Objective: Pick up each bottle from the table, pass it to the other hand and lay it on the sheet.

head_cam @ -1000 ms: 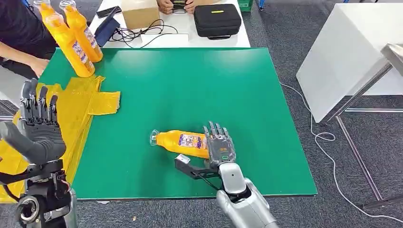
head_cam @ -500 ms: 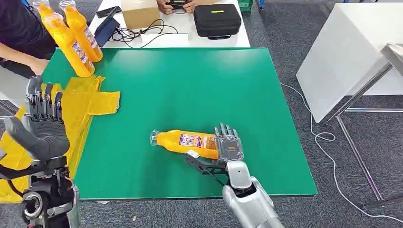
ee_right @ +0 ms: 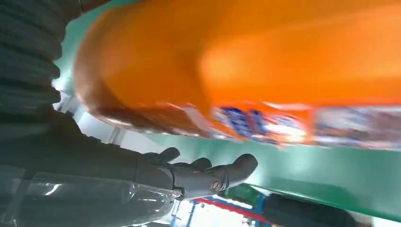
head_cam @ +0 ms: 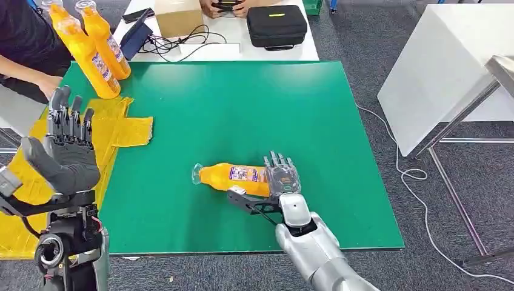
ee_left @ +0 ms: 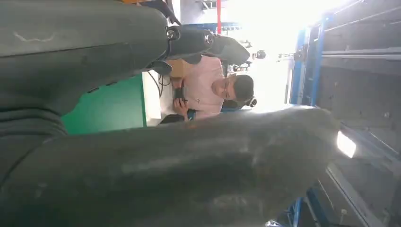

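the right hand (head_cam: 280,179) is reaching over the base end of the orange bottle (head_cam: 233,178), which is lying on its side on the green table (head_cam: 242,109), cap pointing toward the yellow sheet (head_cam: 106,130). the fingers are spreading over the far side of the bottle and the thumb is sitting on the near side, but in the right wrist view the fingers (ee_right: 208,176) are looking extended and apart from the bottle's orange body (ee_right: 246,61), so the hand is wide and holding nothing yet, by my reading.

to do this pickup well, the hand should be settling lower so the palm is meeting the bottle's body, then closing fingers and thumb evenly around it; a round, smooth bottle is likely to be rolling away if only one side is pushing. gripping near the base should be leaving the neck end free for the other hand.

the left hand (head_cam: 63,151) is hanging raised over the sheet, fingers straight and apart, holding nothing, well apart from the bottle. three more orange bottles (head_cam: 97,45) are standing at the table's far left corner.
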Action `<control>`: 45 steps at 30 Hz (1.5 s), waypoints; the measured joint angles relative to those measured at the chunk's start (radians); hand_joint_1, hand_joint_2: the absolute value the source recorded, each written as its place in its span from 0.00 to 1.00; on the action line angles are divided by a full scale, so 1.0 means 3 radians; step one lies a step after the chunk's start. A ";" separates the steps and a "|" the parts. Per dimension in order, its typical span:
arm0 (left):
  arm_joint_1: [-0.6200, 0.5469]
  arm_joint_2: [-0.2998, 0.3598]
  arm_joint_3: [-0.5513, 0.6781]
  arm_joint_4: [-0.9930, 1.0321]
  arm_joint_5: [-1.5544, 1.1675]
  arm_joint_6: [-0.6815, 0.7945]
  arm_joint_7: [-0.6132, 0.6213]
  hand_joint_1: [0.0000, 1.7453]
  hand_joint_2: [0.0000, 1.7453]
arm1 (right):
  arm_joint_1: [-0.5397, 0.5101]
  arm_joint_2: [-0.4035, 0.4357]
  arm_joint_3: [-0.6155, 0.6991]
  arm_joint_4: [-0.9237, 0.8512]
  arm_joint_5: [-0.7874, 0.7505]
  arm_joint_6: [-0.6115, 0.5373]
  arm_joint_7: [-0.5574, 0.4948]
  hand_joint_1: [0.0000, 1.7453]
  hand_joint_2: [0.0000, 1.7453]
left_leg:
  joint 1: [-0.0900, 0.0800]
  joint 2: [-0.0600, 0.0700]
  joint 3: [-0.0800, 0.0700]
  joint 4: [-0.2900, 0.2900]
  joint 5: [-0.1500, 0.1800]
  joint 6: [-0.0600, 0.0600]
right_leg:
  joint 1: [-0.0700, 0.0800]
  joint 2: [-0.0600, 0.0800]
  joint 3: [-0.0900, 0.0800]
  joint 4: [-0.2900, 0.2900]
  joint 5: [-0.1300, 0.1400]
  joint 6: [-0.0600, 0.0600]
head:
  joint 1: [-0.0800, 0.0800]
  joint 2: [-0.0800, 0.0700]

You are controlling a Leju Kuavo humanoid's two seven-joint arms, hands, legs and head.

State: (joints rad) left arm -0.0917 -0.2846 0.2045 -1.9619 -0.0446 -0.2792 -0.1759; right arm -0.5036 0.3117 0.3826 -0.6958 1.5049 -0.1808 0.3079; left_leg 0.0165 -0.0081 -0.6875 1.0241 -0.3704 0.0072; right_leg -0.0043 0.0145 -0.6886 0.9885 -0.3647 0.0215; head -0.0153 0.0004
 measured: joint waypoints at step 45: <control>0.0108 0.0003 0.0043 0.0058 0.0211 -0.0094 0.0084 0.00 1.00 | 0.0523 -0.0014 -0.0426 -0.1338 -0.2726 0.0668 -0.1145 1.00 1.00 | -0.0008 -0.0004 0.0039 0.0000 -0.0013 0.0003 | -0.0008 -0.0002 0.0038 -0.0002 -0.0012 0.0010 | 0.0000 0.0000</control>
State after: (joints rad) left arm -0.0592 -0.2838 0.2175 -1.9444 0.0187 -0.3075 -0.1507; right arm -0.3466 0.3075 0.2548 -1.0971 0.6871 0.0194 -0.0355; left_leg 0.0140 -0.0093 -0.6759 1.0242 -0.3743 0.0082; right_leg -0.0068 0.0138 -0.6772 0.9878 -0.3682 0.0244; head -0.0153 0.0004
